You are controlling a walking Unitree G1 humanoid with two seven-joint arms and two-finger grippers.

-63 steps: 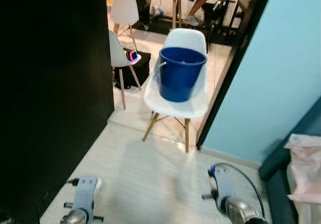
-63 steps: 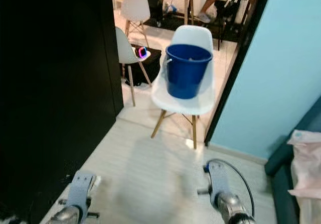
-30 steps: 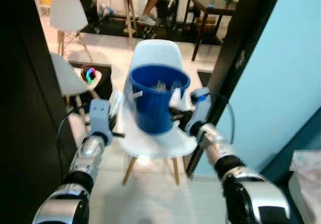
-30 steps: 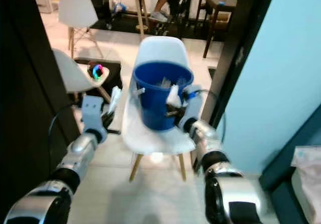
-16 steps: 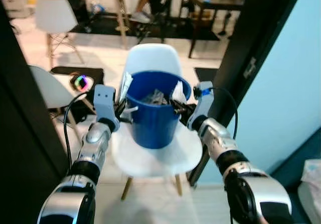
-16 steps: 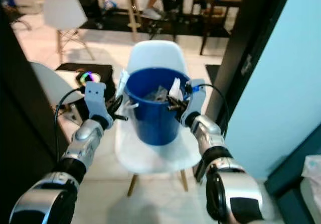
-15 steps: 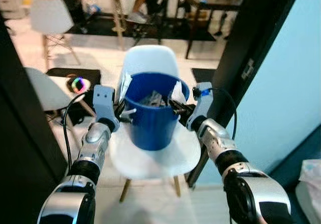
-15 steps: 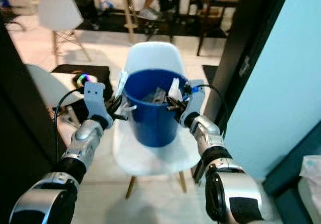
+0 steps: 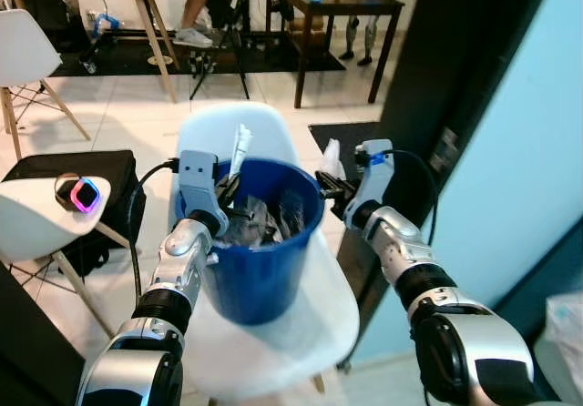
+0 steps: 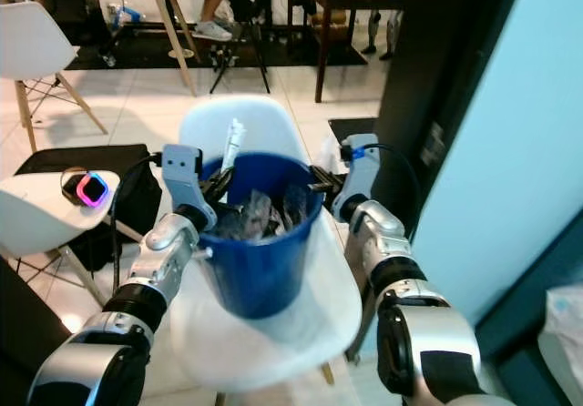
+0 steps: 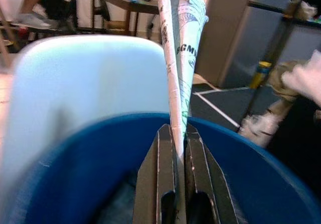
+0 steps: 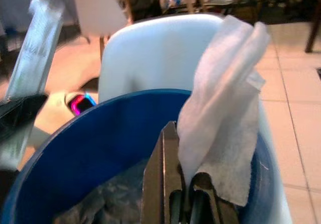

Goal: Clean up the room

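My left pincer [image 11: 176, 148] clamping a rolled printed paper wrapper [image 11: 179, 58], my right pincer [image 12: 181, 184] gripping a crumpled white tissue [image 12: 225, 123], both over the round blue plastic bucket's [image 9: 260, 274] rim

So the bucket [image 9: 258, 251] sits on the seat of a chair [image 9: 301, 319], with the chair's back right behind it. Crumpled trash [image 10: 260, 213] is piled inside the bucket. The left claw [image 9: 226, 190] is at the bucket's left rim with a rolled paper [image 11: 179, 58] pinched in it, sticking up above the rim. The right claw [image 9: 330, 186] is at the bucket's right rim, clamped on a tissue [image 12: 223, 128] that stands above that edge. Left of the bucket there's a second chair [image 9: 36, 224] with a small gadget [image 9: 75, 193] on its seat and a bag [image 9: 68, 165] on the floor behind it. Further behind the bucket stands a table [image 9: 332, 5], and a person's leg [image 9: 196, 5] is back there left of it. A door frame [image 9: 446, 124] runs just right of the bucket.
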